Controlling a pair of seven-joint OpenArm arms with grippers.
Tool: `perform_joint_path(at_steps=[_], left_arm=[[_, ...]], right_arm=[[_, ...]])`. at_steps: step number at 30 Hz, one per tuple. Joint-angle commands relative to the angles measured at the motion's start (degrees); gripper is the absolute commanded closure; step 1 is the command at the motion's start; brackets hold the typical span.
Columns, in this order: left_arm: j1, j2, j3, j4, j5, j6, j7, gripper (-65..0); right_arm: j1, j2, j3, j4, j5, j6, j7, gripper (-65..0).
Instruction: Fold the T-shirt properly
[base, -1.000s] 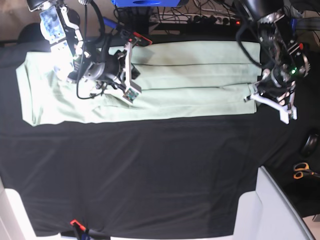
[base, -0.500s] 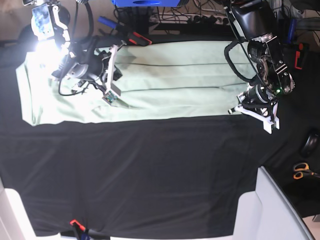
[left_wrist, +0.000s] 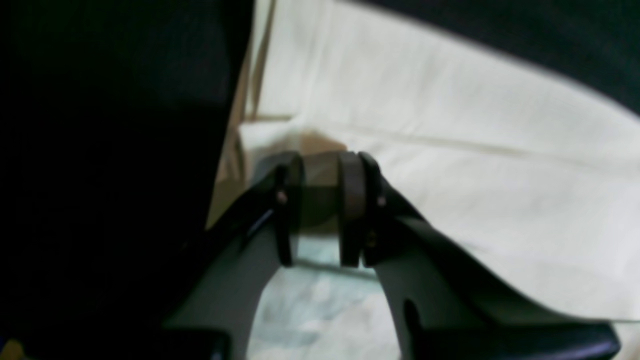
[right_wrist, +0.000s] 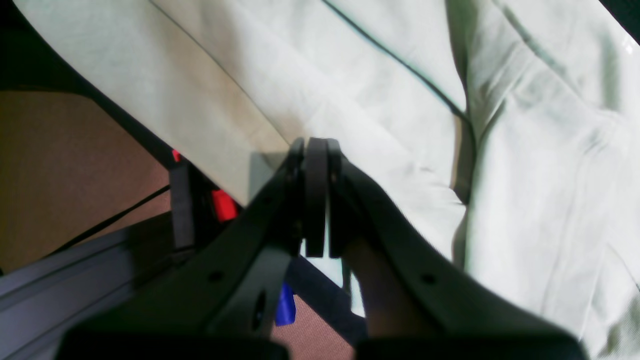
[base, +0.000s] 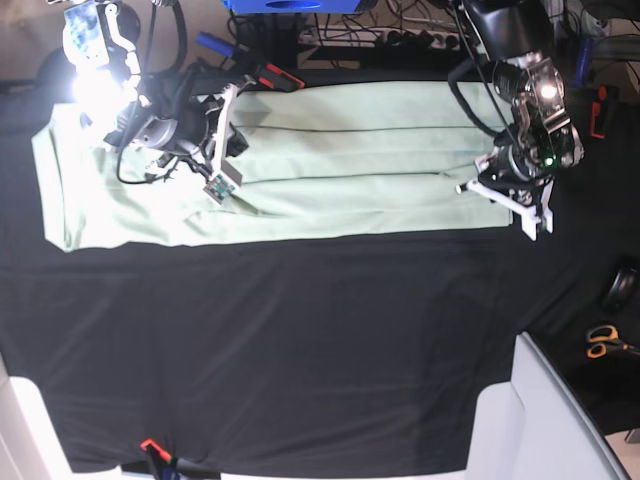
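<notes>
the t-shirt (base: 330, 160) lies flat on the black worktop (base: 300, 350) as a long band already folded lengthwise, with the left tool over one end of it and the right tool well in from the other. the left tool (left_wrist: 320, 210) hangs just above the shirt's end edge, its pads a little apart with a shadowed gap between them; whether any cloth sits in that gap i cannot tell. the right tool (right_wrist: 315, 200) is clenched, pads pressed flat together, with the pale cloth spreading out beyond and beside its tips; it looks empty rather than pinching fabric. judging from this, the step in hand is getting a hold on both ends for a crosswise fold. to do it well, each tool should take all the layers under its tips at once, close to the edge, and both should lift evenly so the long creases stay straight. both arms reach in from the far side of the worktop, wrists bent down, fingers angled toward the cloth.
</notes>
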Motion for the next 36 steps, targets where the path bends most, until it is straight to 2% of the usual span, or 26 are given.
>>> perform_joint_path(at_steps=[1, 6, 10, 15, 21, 24, 30, 36], left_arm=[[-0.1, -0.6, -0.1, 1.5, -0.1, -0.1, -0.5, -11.3], [2.0, -0.8, -0.1, 1.9, 0.0, -0.1, -0.5, -11.3], [3.8, -2.4, 0.0, 2.6, -0.2, -0.2, -0.5, -11.3], [7.2, -3.4, -0.1, 11.7, -0.5, -0.2, -0.1, -11.6], [7.3, -3.1, 0.0, 15.4, -0.6, -0.2, 0.4, -11.6], [7.8, -1.9, 1.2, 18.2, -0.7, -0.2, 4.5, -11.6], [14.6, -1.3, 7.0, 24.5, -0.7, -0.2, 5.5, -11.4], [19.0, -1.3, 7.9, 24.3, -0.5, -0.2, 5.2, -11.4]], right_arm=[[0.3, 0.1, 0.3, 1.0, 0.7, 0.2, 1.0, 0.0], [0.3, 0.1, 0.3, 1.0, 0.7, 0.2, 1.0, 0.0], [0.4, 0.1, 0.3, 1.0, 0.7, 0.2, 1.0, 0.0], [0.4, 0.0, 0.3, 1.0, 0.7, 0.2, 1.0, 0.0], [0.5, -0.1, 0.3, 1.0, 0.7, 0.2, 1.0, 0.0], [0.5, -0.1, 0.3, 1.0, 0.8, 0.2, 1.0, 0.0], [0.4, -0.1, 0.3, 1.0, 0.8, 0.2, 1.0, 0.0], [0.4, -0.1, 0.3, 1.0, 0.8, 0.2, 1.0, 0.0]])
